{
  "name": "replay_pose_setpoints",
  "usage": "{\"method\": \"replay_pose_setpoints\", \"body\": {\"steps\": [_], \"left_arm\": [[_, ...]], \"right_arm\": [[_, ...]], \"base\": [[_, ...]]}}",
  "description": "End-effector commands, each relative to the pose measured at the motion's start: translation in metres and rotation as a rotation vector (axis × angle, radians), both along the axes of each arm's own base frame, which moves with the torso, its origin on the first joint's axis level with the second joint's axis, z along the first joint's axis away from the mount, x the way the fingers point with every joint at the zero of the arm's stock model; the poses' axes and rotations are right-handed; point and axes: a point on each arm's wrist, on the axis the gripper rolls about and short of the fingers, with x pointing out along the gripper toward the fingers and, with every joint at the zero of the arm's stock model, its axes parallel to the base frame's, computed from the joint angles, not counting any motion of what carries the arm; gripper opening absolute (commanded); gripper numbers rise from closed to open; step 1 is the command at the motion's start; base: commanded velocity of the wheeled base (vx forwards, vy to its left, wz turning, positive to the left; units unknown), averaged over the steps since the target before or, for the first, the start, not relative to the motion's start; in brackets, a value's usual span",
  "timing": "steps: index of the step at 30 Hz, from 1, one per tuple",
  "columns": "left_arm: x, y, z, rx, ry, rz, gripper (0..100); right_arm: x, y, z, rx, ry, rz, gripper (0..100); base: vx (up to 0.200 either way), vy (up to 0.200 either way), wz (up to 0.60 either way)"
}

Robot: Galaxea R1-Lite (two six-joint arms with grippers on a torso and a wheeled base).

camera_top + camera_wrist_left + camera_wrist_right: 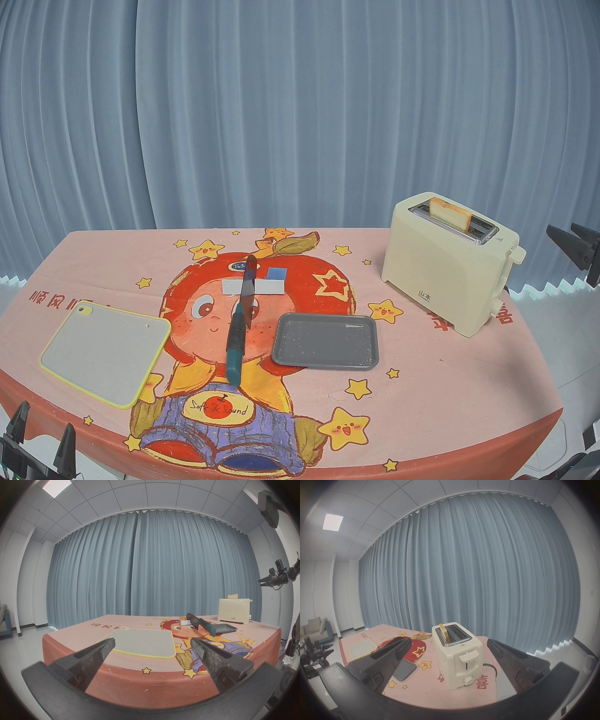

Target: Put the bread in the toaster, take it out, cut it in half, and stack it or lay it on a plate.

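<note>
Black and empty, your left claw (42, 420) is hanging just off the near left edge of the pink-clothed tabletop (437, 400), its jaws standing wide apart. The left wrist view is looking out between them across the whole spread. Nearest that claw, the grey cutting board (103, 353) with its yellow rim is lying flat. Just past it, toward the middle, the knife (240, 325) is lying with its teal handle toward you and its blade propped on a small white and blue block (256, 285). To the right of the handle, the grey plate (325, 340) is sitting flat, close to the knife but not touching it. Farther right and back, the cream toaster (447, 262) is standing upright, with the bread (450, 213) sticking up out of one slot. The right wrist view is giving you the toaster's end face, where the lever (467, 656) is sitting at the top of its track, above a dial (469, 680). Your right claw (562, 228) is hovering off the tabletop's right edge beside the toaster, jaws apart and holding nothing. The left wrist view is showing it raised well above the tabletop.
</note>
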Motion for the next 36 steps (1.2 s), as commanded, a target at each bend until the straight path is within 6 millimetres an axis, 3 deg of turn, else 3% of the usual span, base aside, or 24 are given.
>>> {"method": "replay_pose_setpoints", "body": {"steps": [1, 10, 13, 16, 25, 36], "left_arm": [[0.001, 0.0, -0.005, 0.001, 0.018, 0.001, 100], [0.001, 0.0, -0.005, -0.001, 0.018, 0.001, 100], [0.001, 0.0, -0.005, 0.001, 0.018, 0.001, 100], [0.001, 0.0, -0.005, -0.001, 0.018, -0.001, 100], [0.001, 0.0, -0.005, -0.001, 0.017, -0.002, 100], [0.001, 0.0, -0.005, -0.001, 0.018, 0.001, 100]], "right_arm": [[-0.002, 0.003, 0.002, -0.02, -0.018, 0.02, 100], [0.002, 0.004, 0.002, -0.026, -0.009, 0.025, 100], [0.022, 0.003, -0.009, -0.048, 0.049, 0.019, 100], [0.027, 0.002, -0.014, -0.07, 0.066, 0.024, 100], [0.028, 0.006, -0.011, -0.095, 0.055, 0.052, 100], [0.043, 0.015, -0.027, -0.104, 0.132, 0.1, 100]], "base": [[0.0, 0.0, 0.0], [0.0, 0.0, 0.0], [0.0, 0.0, 0.0], [0.0, 0.0, 0.0], [0.0, 0.0, 0.0], [0.0, 0.0, 0.0]]}}
